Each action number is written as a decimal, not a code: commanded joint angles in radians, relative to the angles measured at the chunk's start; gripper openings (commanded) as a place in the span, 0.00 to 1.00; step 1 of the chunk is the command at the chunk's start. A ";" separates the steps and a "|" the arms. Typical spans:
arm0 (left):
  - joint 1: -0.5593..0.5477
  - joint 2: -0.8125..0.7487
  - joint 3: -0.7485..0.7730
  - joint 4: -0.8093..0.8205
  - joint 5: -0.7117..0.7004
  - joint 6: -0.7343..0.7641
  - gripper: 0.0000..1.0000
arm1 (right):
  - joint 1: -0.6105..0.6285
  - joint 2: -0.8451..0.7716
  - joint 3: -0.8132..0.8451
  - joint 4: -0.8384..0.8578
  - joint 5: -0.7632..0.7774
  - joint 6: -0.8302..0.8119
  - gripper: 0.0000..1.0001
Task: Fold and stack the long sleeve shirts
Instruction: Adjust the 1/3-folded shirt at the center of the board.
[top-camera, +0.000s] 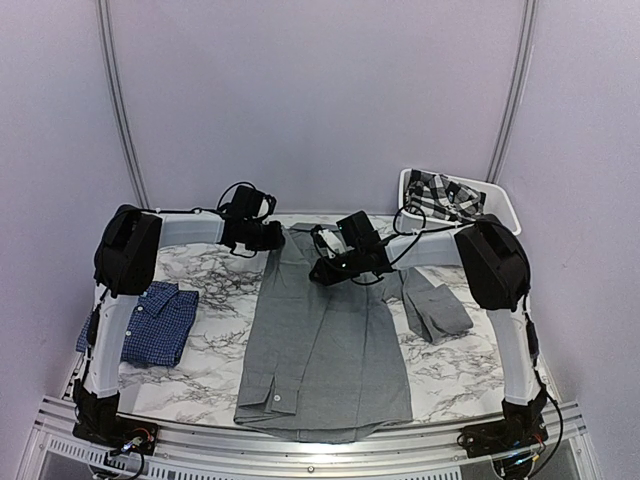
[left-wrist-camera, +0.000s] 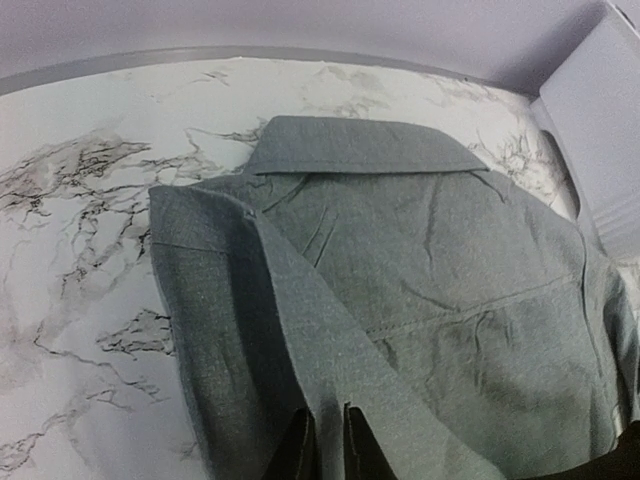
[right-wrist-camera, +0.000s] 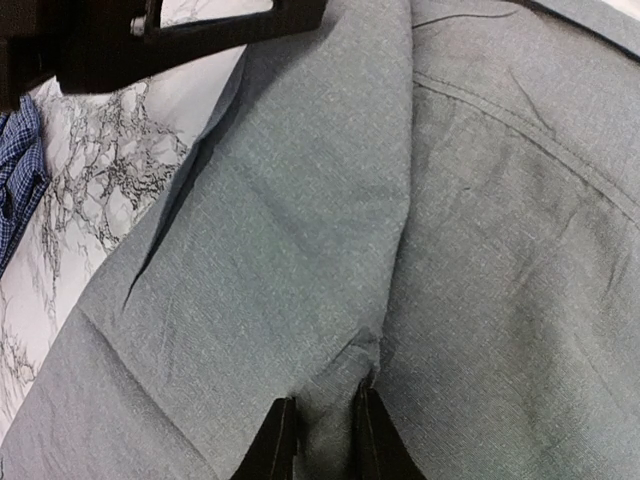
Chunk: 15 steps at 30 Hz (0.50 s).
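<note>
Two grippers work at the collar end of the grey shirt (top-camera: 325, 350) in the top view: the left gripper (top-camera: 275, 238) at its left shoulder edge, the right gripper (top-camera: 320, 272) further in over the upper chest, close to the other. The grey shirt lies lengthwise on the marble table (top-camera: 225, 290), hem at the near edge, one sleeve (top-camera: 437, 308) folded out to its right. The blue check shirt (top-camera: 150, 322) lies folded well to its left, and a white bin (top-camera: 500, 205) stands beyond its right shoulder (bare marble flanks it on both sides). From the left wrist, the left gripper (left-wrist-camera: 328, 445) has its jaws almost together, pinching a raised fold of the shirt's front edge; the collar (left-wrist-camera: 360, 145) lies flat beyond, open marble to its left. From the right wrist, the right gripper (right-wrist-camera: 322, 430) is likewise nearly closed, grey cloth puckering between its fingers (right-wrist-camera: 275, 445) at the foot of a long fold edge.
</note>
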 joint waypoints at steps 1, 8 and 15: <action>0.002 0.029 0.052 -0.001 0.044 -0.009 0.05 | 0.010 -0.023 0.018 0.003 0.008 0.002 0.14; 0.004 0.038 0.076 0.044 0.062 -0.010 0.00 | 0.010 -0.047 -0.014 0.007 0.061 0.015 0.01; 0.011 0.070 0.093 0.094 0.067 -0.020 0.00 | -0.013 -0.060 -0.042 0.013 0.137 0.077 0.00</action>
